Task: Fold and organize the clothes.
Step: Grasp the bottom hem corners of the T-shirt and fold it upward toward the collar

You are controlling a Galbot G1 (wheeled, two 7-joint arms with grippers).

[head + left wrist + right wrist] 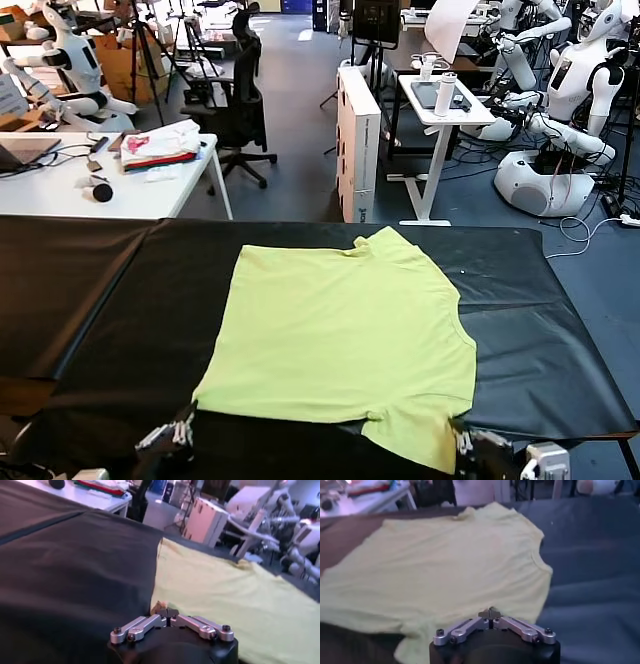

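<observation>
We see a lime-yellow T-shirt (pixel 345 335) spread flat on a black tabletop (pixel 100 300), its neck toward the right and one sleeve hanging toward the near edge. Our left hand (pixel 168 437) sits at the shirt's near left corner, and our right hand (pixel 468 442) beside the near sleeve. Beyond, a white desk (pixel 150 190) carries a white, pink and red cloth pile (pixel 160 146).
</observation>
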